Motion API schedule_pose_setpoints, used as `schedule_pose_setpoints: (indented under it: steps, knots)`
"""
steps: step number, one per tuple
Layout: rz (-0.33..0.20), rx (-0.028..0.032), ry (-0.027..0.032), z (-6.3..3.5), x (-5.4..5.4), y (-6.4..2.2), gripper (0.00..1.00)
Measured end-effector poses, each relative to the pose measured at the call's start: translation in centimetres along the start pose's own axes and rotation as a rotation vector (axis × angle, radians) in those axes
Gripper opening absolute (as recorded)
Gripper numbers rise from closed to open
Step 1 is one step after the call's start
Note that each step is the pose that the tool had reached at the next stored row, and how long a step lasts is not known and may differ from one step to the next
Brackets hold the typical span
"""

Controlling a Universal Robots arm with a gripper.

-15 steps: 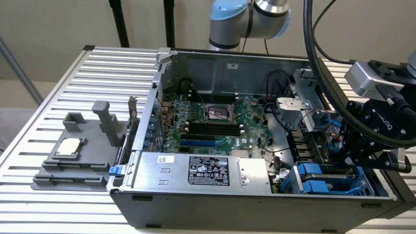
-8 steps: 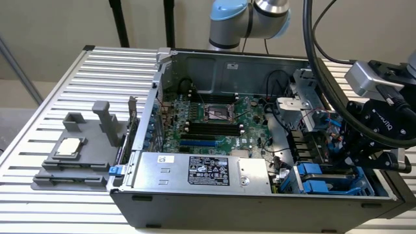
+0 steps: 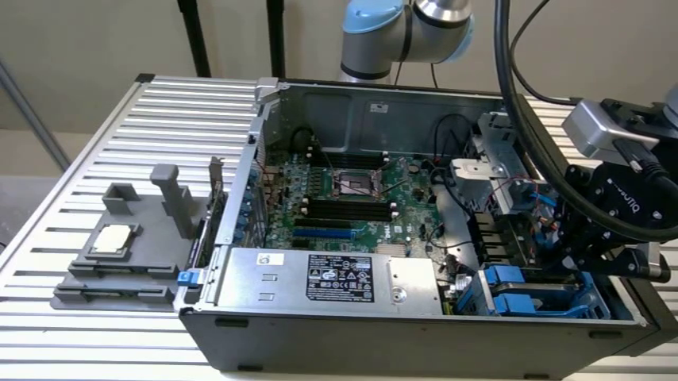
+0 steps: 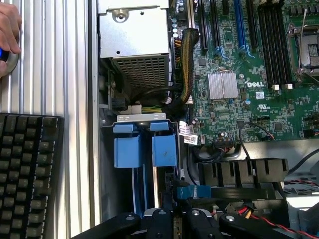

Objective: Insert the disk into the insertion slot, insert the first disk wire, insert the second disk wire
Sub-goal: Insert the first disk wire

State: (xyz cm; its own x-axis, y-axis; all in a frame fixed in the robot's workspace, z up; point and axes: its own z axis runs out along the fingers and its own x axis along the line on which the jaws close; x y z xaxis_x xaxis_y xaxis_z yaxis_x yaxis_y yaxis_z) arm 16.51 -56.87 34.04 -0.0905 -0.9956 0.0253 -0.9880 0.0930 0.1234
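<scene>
Two bright blue carrier frames [image 4: 144, 149] stand side by side in the drive bay at the case's front corner, on the exterior view's right [image 3: 519, 294]. The disk's silver body is hidden inside the insertion slot [image 4: 149, 181]. My gripper [image 4: 182, 211] hangs low over this bay [image 3: 577, 254], just beside the carriers. Its jaws are shut on a small blue wire connector [image 4: 192, 191], which lies flat at the fingertips, close to the back ends of the carriers. A black flat strip runs on from the connector.
The silver power-supply box [image 3: 317, 278] fills the case's front wall beside the bay. The green motherboard [image 3: 339, 198] lies behind it. Red and black cables [image 4: 259, 216] cross near the gripper. A grey fixture [image 3: 127, 246], a keyboard [image 4: 30, 174] and a person's hand [image 4: 7, 35] are on the slatted table.
</scene>
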Motion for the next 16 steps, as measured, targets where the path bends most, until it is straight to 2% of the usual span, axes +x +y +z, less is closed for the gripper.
schedule_pose_setpoints:
  steps: [16]
  knots:
    - [0.001, -0.0004, -0.0001, 0.43, -0.03, -0.25, 0.16]
